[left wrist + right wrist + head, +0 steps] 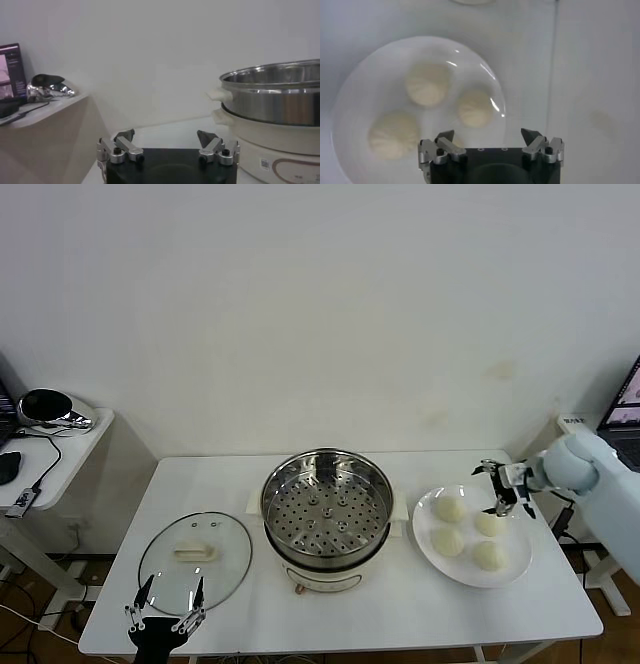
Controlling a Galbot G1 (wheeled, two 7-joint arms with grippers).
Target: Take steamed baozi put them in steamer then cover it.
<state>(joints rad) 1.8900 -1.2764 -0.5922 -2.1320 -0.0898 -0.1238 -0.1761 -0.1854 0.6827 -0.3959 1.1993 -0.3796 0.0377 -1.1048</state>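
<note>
The right gripper (503, 489) was held open above the far edge of the white plate (515, 567), with nothing between its fingers. The left gripper (166, 609) was held high at the near edge of the white table (200, 474), also open and empty, just beside the cover (195, 562).

A plain white wall was seen behind the table, and a small side table (70, 449) stood off to the left.

The steamer (326, 506) was placed in the middle of the table — its tray of holes was bare. Four steamed baozi (450, 508) were laid on the plate to the right. The cover was laid flat on the table to the left, handle up.
</note>
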